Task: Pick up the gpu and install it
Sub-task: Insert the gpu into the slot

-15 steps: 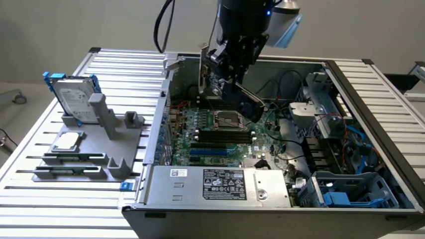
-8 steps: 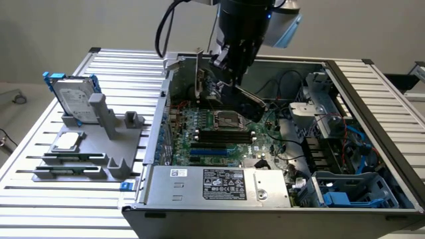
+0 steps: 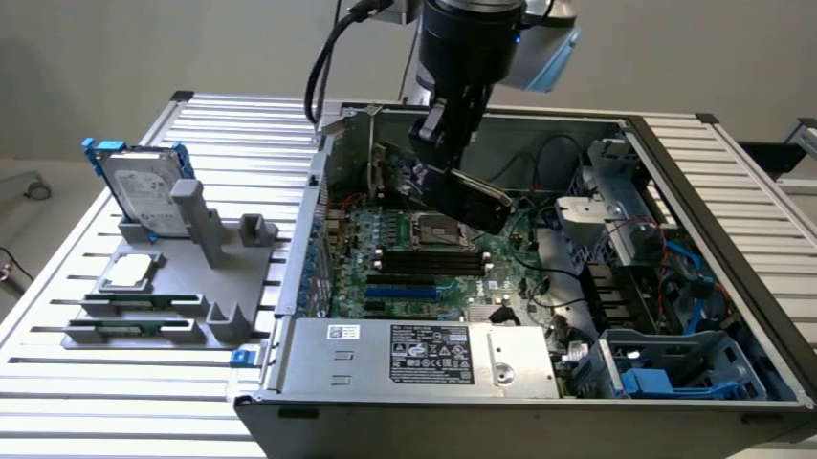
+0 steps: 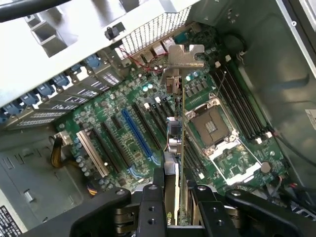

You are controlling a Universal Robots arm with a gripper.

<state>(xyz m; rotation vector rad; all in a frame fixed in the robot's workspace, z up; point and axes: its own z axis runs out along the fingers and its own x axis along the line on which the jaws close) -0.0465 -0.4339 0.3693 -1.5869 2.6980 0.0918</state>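
My gripper (image 3: 438, 153) hangs inside the open computer case (image 3: 721, 229), shut on the gpu (image 3: 475, 203). The card's black shroud and dark board slant down over the motherboard (image 3: 428, 258), close above the CPU socket (image 3: 434, 229). In the wrist view the gpu (image 4: 177, 136) shows edge-on between my two black fingers (image 4: 152, 197), and its silver bracket (image 4: 185, 54) is at the far end, near the case's perforated rear wall. The card hangs above the memory slots, between the long blue slot (image 4: 138, 133) and the CPU socket (image 4: 213, 126), and touches no slot.
A grey fixture (image 3: 205, 287) on the slatted table at the exterior view's left holds a silver hard drive in a blue frame (image 3: 138, 186), a square CPU chip (image 3: 128, 273) and memory sticks (image 3: 128, 306). The power supply (image 3: 422, 354), drive cages and cables (image 3: 638, 287) crowd the case.
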